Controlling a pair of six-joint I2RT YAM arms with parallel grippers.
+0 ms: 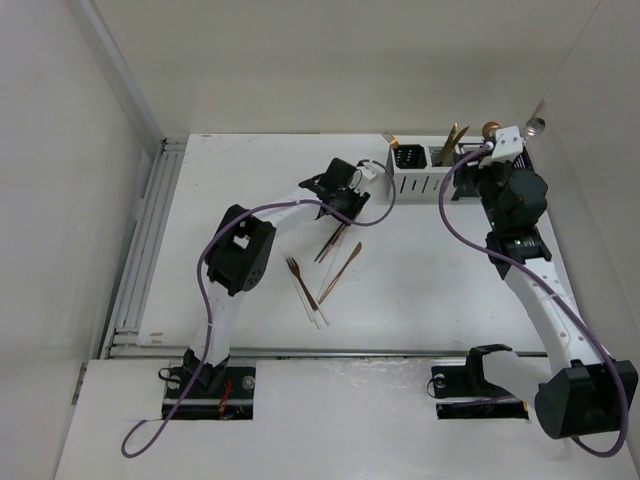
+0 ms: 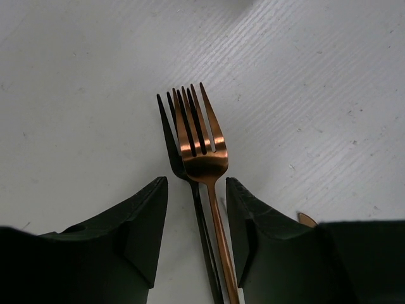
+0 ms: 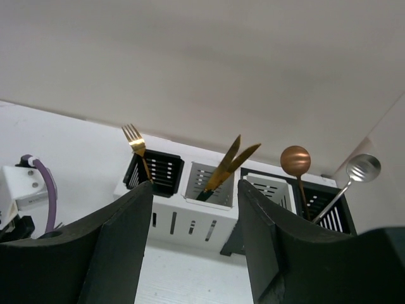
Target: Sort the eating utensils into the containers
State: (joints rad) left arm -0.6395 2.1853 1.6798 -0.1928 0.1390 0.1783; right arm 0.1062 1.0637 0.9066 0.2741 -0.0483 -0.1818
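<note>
Sorting roughly half done.
Slotted square containers [image 3: 190,218] at 1 o'clock held 1 gold fork [image 3: 133,136], 2 gold knives [image 3: 231,161], 2 round-bowled spoons [image 3: 295,159]. Left hand [image 2: 196,185] gaped open astride a glossy copper fork [image 2: 204,152] and a black fork [image 2: 168,136] on the ribbed tabletop [image 2: 316,95]; right hand [image 3: 195,190], open, held nothing. More slim pieces [image 1: 318,295] lay at its 7 o'clock.

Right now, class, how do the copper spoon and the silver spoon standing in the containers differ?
Colour: the copper spoon is reddish-brown, the silver spoon pale grey. Pose: the copper spoon stands nearly upright, the silver spoon leans well to the right. Both stand bowl-up, handles apparently in the same black box.
</note>
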